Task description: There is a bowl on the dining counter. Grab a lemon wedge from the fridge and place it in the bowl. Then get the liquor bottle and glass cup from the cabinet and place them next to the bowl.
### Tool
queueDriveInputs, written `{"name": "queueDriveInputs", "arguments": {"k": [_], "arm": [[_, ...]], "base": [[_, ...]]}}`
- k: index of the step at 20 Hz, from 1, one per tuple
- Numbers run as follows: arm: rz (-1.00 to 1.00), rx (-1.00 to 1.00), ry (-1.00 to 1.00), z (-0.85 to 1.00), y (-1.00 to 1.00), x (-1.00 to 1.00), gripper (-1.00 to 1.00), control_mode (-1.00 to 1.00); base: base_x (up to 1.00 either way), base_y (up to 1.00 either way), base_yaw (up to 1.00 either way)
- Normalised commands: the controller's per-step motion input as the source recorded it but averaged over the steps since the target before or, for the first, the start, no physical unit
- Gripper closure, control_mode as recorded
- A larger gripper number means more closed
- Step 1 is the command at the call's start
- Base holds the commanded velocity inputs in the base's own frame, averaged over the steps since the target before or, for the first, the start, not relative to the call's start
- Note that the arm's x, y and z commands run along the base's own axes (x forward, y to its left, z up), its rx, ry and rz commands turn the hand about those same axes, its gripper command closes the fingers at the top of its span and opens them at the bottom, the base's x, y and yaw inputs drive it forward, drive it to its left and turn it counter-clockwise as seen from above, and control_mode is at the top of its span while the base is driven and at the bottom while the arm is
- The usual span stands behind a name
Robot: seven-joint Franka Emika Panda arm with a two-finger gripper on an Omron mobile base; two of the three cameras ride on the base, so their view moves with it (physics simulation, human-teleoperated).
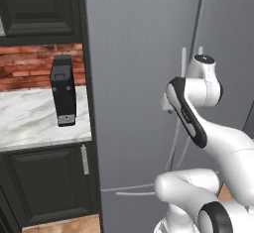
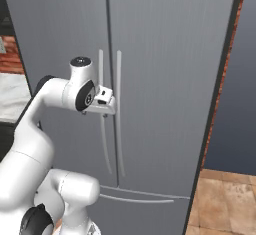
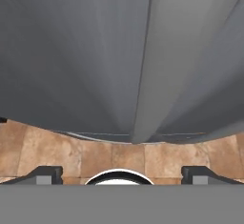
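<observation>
Pincer (image 2: 111,104) hangs wide open right at the left handle (image 2: 101,79) of the fridge (image 2: 165,54), doors shut, so the lemon's presumably inside; it should centre on the bar, squeeze, then pull in an arc

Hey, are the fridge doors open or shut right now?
Shut. Both upper doors of the fridge sit flush, meeting at one thin seam, no shelves showing. The open gripper is at the handles.

no readable txt, labels, brands or nos. on anything here.
</observation>
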Motion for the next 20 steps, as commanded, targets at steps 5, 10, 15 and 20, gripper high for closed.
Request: {"name": "queueDriveInputs", "arguments": {"k": [5,10,15,20], "arm": [[0.00,0.00,0.00,0.00,-0.04,-0.04,-1.00,1.00],[0.00,0.00,0.00,0.00,0.00,0.00,-1.00,1.00],[0.00,0.00,0.00,0.00,0.00,0.00,-1.00,1.00],[0.00,0.00,0.00,0.00,0.00,0.00,-1.00,1.00]], "base": [[-0.24,-0.26,0.00],[-0.27,-0.44,0.00],[-0.12,-0.35,0.00],[-0.49,-0.12,0.00]]}}
